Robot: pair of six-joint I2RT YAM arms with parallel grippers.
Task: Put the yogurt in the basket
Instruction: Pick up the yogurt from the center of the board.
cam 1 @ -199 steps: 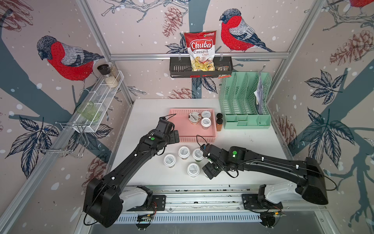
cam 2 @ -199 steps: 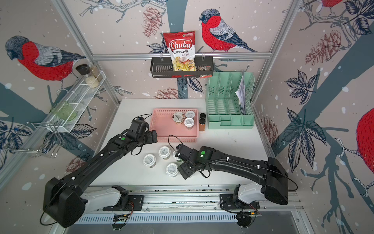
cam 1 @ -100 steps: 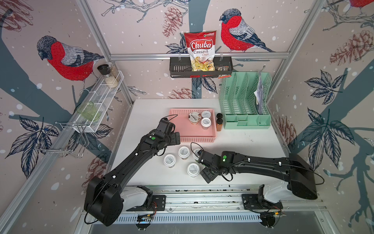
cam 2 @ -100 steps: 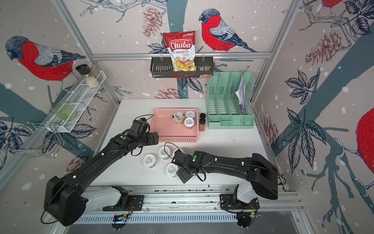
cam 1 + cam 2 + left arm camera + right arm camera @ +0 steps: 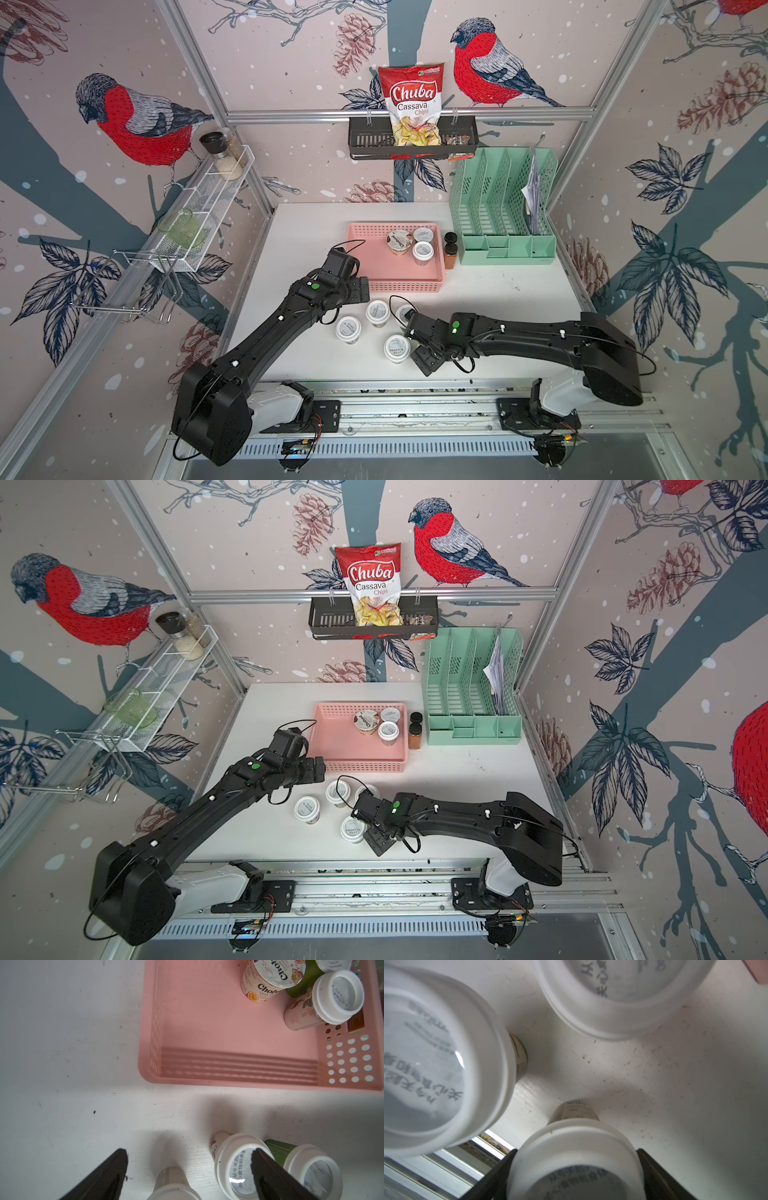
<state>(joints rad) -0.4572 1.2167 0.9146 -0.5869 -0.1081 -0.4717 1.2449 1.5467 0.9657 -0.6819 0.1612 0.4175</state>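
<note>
I have the shallow pink perforated plastic basket (image 5: 405, 286) just above the middle of the frame in both top views, on the white tabletop (image 5: 299, 232). Three yogurts sit in the basket's upper right corner. They are the wider Chobani cup (image 5: 400, 241) with its white-and-brown lid, and two small round white-lidded cups, the upper basket cup (image 5: 423, 234) and the lower basket cup (image 5: 423, 251).

Five more small white-lidded cups stand loose on the table below the basket, at lower centre. These are the leftmost cup (image 5: 348, 329), the middle cup (image 5: 377, 312), the lowest cup (image 5: 397, 348), a half-hidden cup (image 5: 403, 311) under my right arm and a hidden cup under my right gripper.

The right gripper (image 5: 576, 1151) has its jaws spread wide, with one black finger (image 5: 496, 1174) on either side of the hidden cup's lid. The lid nearly fills the gap, and I cannot tell whether the pads press on it. That cup's base is on the table.

The left gripper (image 5: 362, 289) hovers left of centre, at the basket's lower left corner. Its jaws are spread wide and it holds nothing.

A brown spice jar with a black cap (image 5: 450, 258) stands just beside the basket's right wall. The mint-green file organiser (image 5: 507, 249) is to its right.
</note>
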